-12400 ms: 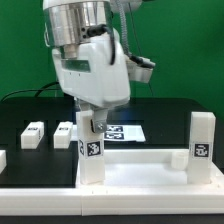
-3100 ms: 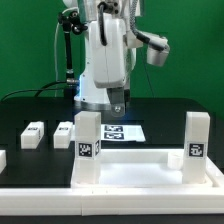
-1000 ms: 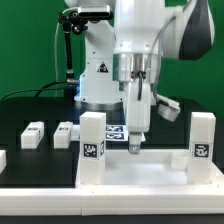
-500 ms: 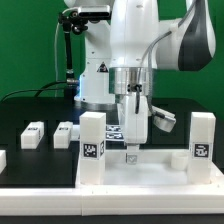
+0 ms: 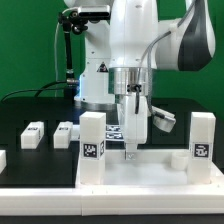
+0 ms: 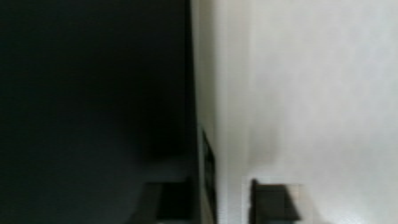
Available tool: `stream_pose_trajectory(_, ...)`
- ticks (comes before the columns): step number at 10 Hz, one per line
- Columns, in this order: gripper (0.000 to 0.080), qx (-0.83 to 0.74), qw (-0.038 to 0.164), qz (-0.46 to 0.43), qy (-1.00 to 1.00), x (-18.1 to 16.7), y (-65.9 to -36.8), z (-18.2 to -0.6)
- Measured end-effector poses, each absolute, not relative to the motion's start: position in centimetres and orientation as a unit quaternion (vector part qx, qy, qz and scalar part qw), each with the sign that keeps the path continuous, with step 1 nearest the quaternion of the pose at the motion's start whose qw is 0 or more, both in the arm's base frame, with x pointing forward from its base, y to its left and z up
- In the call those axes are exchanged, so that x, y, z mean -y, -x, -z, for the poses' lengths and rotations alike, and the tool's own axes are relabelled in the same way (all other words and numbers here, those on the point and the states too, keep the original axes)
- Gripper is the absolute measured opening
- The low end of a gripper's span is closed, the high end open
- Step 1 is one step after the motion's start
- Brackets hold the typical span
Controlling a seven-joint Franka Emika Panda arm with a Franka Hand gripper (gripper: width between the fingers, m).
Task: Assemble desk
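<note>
Desk top (image 5: 150,172) flat, long axis left-right, legs (image 5: 92,146) upright, fingers (image 6: 173,204) at rim, grip unclear

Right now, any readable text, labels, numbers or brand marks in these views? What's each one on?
None readable in either view.
Upright leg on the exterior view's left: black-and-white tag, a pattern, no letters.
Upright leg on the exterior view's right: its tag is the same, no letters.
Two lying legs: marks too small to read.
Marker board: patterns only.
Wrist view: blurred, nothing printed shows.
</note>
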State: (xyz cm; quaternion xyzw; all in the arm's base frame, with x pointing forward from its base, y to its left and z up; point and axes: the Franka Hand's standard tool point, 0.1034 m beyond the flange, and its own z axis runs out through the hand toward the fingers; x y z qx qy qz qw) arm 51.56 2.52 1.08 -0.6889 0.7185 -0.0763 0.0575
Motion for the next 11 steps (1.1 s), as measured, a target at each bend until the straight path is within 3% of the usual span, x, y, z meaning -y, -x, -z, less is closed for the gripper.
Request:
stream_pose_trajectory(2, 0.0061, -0.719, 0.057, 0.075, 0.689, -2.53, -51.45, -1.04)
stream_pose_trajectory(11, 0.006, -0.718, 0.057, 0.075, 0.689, -2.53, -51.45, -1.04)
